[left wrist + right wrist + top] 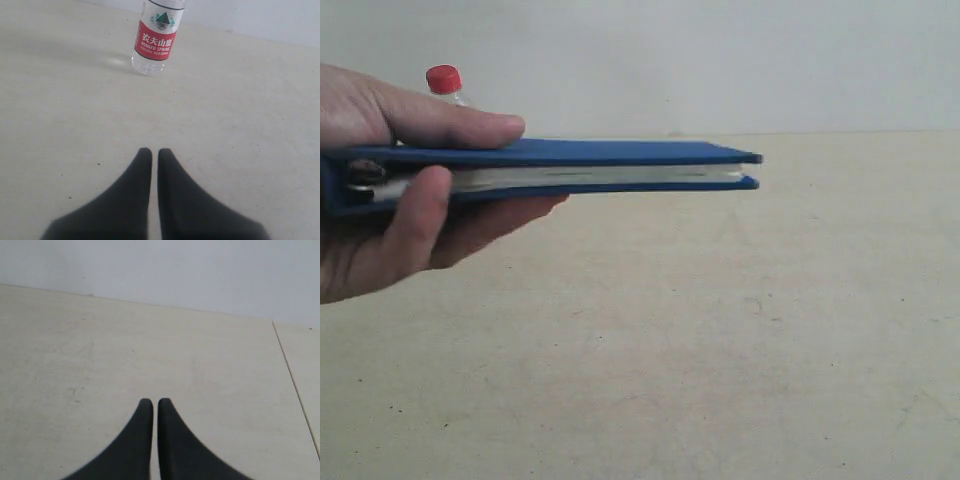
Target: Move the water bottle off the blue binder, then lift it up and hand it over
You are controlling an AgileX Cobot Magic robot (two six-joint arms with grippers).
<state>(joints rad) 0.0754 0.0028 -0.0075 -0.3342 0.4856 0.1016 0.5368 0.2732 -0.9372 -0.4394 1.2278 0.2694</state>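
Note:
A person's hand (380, 190) holds the blue binder (580, 152) level in the air, edge-on in the exterior view, white pages showing between its covers. Behind the hand only the red cap of the water bottle (444, 80) shows. The left wrist view shows the water bottle (156, 40) standing upright on the beige table, well ahead of my left gripper (151, 152), which is shut with nothing in it. My right gripper (152, 402) is shut and empty over bare table. Neither gripper appears in the exterior view.
The beige table (720, 340) runs back to a pale wall (175, 270). A thin seam (295, 385) crosses the tabletop in the right wrist view.

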